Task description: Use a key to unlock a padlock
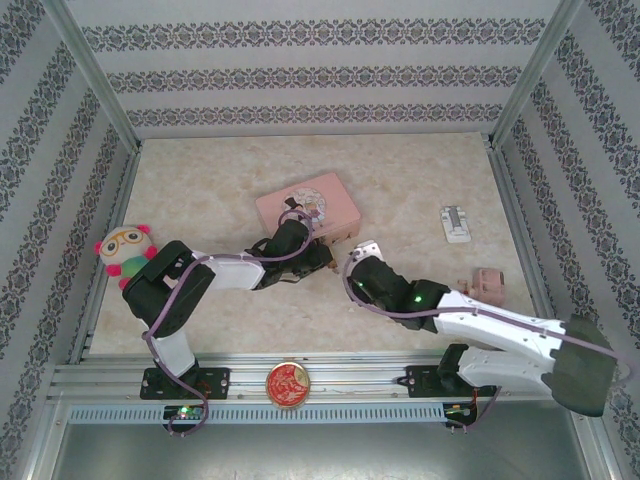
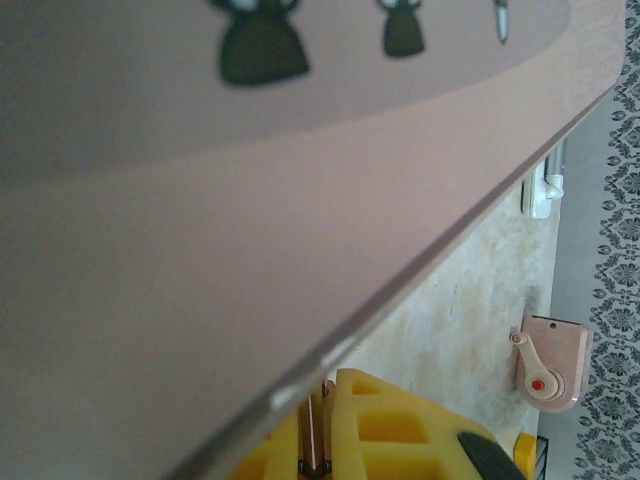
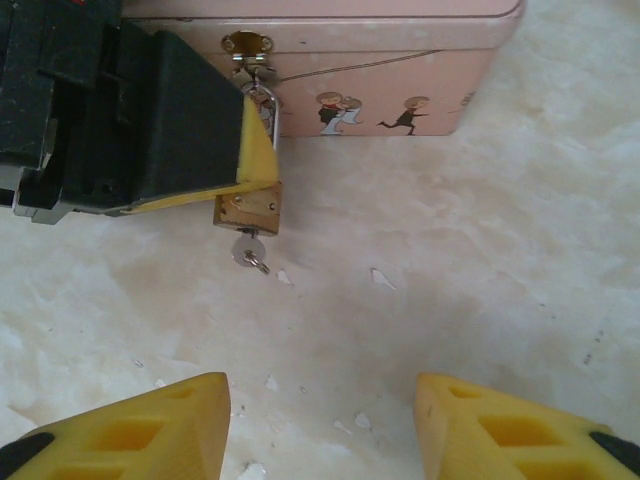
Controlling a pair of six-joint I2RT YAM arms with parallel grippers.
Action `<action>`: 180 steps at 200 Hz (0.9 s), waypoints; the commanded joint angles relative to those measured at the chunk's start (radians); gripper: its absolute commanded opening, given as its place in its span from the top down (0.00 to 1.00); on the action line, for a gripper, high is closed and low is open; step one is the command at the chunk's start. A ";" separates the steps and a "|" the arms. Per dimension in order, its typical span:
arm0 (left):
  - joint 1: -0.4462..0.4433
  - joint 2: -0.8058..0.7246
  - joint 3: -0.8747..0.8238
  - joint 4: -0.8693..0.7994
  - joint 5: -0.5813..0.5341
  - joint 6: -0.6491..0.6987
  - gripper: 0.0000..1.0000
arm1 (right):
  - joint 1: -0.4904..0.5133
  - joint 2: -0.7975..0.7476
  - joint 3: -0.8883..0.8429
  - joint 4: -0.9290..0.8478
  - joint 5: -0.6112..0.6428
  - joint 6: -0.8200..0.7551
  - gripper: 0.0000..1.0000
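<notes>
The beige marbled surface (image 1: pixel 420 170) carries a flat pink tin box (image 1: pixel 308 203) with cartoon figures on its front wall. The tiny brass-gold padlock (image 3: pixel 248 211) hangs from the small brass hasp (image 3: pixel 247 45) on that wall, its body held up off the surface. The left end effector (image 2: pixel 318 442) reaches in from the side. Its yellow pads seem pinched on the thin silvery shackle just above the brass body. The right end effector (image 3: pixel 320 425) faces the lock from near by with its pads spread wide and nothing between them. A small silvery key (image 3: pixel 250 250) sits in the bottom of the lock, pointing toward it. The key is the main risk: it is very small, so closing pads may nudge it askew instead of gripping it. A turn could also swing the whole lock about the hasp if the thin shackle slips in the left pads. Any push may slide the light tin away.
</notes>
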 commanded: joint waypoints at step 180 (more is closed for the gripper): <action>0.030 -0.001 0.157 -0.438 0.071 0.048 1.00 | -0.024 0.309 0.079 0.256 -0.158 -0.092 0.58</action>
